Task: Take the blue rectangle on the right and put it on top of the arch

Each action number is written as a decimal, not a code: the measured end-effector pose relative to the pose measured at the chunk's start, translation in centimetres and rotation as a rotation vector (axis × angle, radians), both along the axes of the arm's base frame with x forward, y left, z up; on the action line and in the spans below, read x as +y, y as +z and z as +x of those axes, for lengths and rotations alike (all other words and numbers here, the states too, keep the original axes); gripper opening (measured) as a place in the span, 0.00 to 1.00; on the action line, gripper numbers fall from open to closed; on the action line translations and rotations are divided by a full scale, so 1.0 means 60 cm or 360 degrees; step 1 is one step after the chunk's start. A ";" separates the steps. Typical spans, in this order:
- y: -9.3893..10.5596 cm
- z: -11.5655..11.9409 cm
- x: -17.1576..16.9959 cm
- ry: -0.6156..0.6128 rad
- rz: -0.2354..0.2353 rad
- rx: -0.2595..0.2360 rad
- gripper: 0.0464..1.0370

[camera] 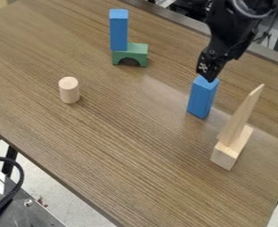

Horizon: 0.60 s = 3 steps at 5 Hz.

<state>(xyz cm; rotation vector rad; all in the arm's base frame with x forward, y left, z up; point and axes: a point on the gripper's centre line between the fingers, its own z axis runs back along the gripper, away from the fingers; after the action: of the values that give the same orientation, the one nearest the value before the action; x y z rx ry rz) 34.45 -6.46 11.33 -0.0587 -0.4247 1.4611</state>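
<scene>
Upper left, tall blue rectangular block tops green arch; right, pale wooden wedge; cannot tell claw's opening or hold

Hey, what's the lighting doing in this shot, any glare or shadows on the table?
In the camera view, a soft, pale sheen lies on the wooden table between the green arch and the right-hand blue block; same view, the arch's opening looks dark, other shadows on the tabletop are faint, and the gripper looks mostly black.
</scene>
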 end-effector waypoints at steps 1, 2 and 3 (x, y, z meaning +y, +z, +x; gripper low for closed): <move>-0.006 0.004 0.000 0.0106 -0.0007 0.0023 0.96; -0.012 0.002 -0.010 0.0196 -0.0069 0.0075 0.96; -0.025 -0.001 -0.012 0.0259 -0.0099 0.0171 0.96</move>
<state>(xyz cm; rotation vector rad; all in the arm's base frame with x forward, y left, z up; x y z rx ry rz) 34.39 -7.19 9.82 0.0052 -0.3017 1.6299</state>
